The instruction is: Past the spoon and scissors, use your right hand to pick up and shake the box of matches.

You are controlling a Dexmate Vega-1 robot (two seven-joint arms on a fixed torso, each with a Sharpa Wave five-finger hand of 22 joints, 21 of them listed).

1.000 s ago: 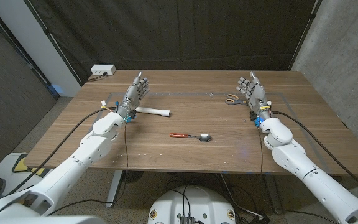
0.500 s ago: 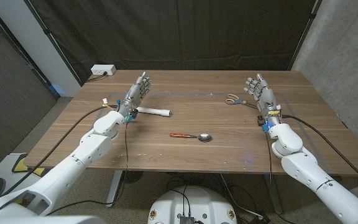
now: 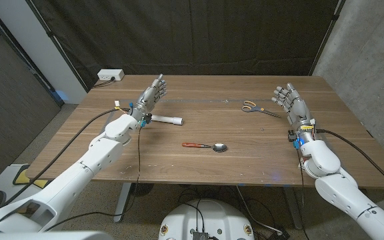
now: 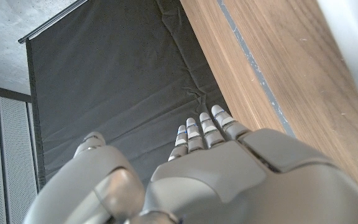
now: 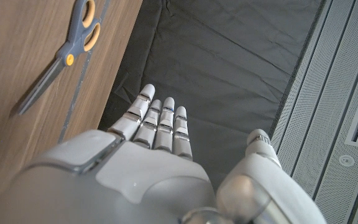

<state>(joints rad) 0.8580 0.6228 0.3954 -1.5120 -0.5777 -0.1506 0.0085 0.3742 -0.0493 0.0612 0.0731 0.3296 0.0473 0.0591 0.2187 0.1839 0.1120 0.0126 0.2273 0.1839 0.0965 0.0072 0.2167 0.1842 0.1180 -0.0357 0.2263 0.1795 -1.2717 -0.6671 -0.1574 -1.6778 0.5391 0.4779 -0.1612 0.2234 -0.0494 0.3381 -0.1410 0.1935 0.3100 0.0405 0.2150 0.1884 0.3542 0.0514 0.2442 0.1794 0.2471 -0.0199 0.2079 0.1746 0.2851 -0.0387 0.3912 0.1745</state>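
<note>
Matches: we are seeing no box of matches, and the long white thing is a tube. The tube is lying on the desk (image 3: 179, 167) in the left half, about midway between the far and near edges.
Tube axis: it is running roughly along the desk's near edge, with one end pointing toward the left edge and the other toward the middle.
Right hand: the right hand (image 3: 293, 101) is hanging over the right side of the desk with its fingers spread and pointing toward the far edge, and it is holding nothing.
Key relation: the tube is lying well apart from the right hand, straight across toward the left edge. We are judging that the box of matches is hidden under the right wrist.
Between them: the scissors (image 3: 256, 108) are lying just beside the right hand on its inner side. The spoon (image 3: 205, 145), red-handled, is lying in the middle, closer to the near edge than the tube.
Left hand: the left hand (image 3: 151, 97) is standing just beside the tube's left end, fingers apart and empty. The task is calling for the right.
Progress: we are judging the pickup as not yet begun.
Far left corner: a white power strip (image 3: 111, 75) is sitting there.
</note>
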